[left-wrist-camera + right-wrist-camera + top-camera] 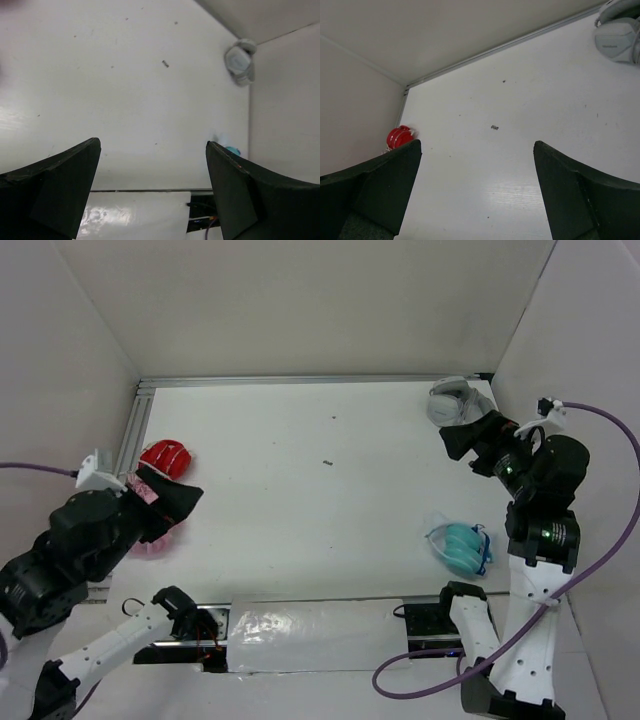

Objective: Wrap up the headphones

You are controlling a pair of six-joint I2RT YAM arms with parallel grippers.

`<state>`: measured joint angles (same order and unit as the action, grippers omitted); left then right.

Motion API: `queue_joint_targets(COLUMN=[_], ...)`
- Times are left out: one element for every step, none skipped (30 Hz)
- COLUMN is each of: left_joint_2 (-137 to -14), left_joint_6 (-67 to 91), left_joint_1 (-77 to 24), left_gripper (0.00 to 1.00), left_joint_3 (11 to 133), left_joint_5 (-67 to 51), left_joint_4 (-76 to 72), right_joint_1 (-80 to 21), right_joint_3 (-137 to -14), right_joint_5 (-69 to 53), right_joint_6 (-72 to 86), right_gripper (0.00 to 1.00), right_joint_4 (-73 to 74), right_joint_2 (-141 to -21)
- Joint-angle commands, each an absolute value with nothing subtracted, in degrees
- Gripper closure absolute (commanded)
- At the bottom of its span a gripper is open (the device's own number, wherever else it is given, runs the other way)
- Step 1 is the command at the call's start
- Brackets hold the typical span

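At table (300, 470)'s right, headphones (460, 548) ungripped, left tool (152, 145), right tool (476, 144) agape.

Top view looks down; both wrist views share the grey headphones (240, 62).

Wide free run down the middle of the table (300, 520), just one tiny speck (327, 462) on it. Red headphones (165, 458) and pink headphones (150, 546) crowd the left rail (130, 435). Grey headphones (450, 400) block the far right corner. Teal headphones (462, 548) sit near right. Walls (300, 310) close three sides.
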<state>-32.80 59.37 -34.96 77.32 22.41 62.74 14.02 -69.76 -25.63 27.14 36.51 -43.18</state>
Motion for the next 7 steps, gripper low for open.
queue_joint_targets(left_joint_2=[-39.18,-40.07,-40.51,-41.21,-41.22,-41.22,-40.70], left_joint_6=[60.20,60.55,60.12,59.68,59.59,59.33,58.80], left_joint_1=[-34.72,-34.80,-34.72,-34.80,-34.72,-34.80,-34.72], left_gripper=[0.01,0.01,0.01,0.01,0.01,0.01,0.01], left_joint_3=[79.18,79.71,79.80,79.80,79.28,78.93,78.40], left_joint_5=[23.03,22.85,22.68,22.07,21.80,21.54,21.01], left_joint_4=[67.75,68.20,68.29,67.51,67.24,66.80,65.32], right_joint_1=[13.62,13.54,13.54,13.54,13.54,13.54,13.54], right_joint_3=[-71.02,-70.75,-70.58,-70.49,-70.40,-70.14,-70.05], right_joint_5=[-29.53,-30.05,-30.23,-29.97,-29.36,-29.44,-29.44], right_joint_6=[26.19,25.84,25.58,25.05,25.14,24.79,24.61], right_gripper=[0.00,0.00,0.00,0.00,0.00,0.00,0.00], right_joint_4=[33.23,33.14,32.96,33.22,33.22,33.14,33.22], right_joint_2=[-43.68,-43.59,-43.51,-43.51,-43.51,-43.42,-43.42])
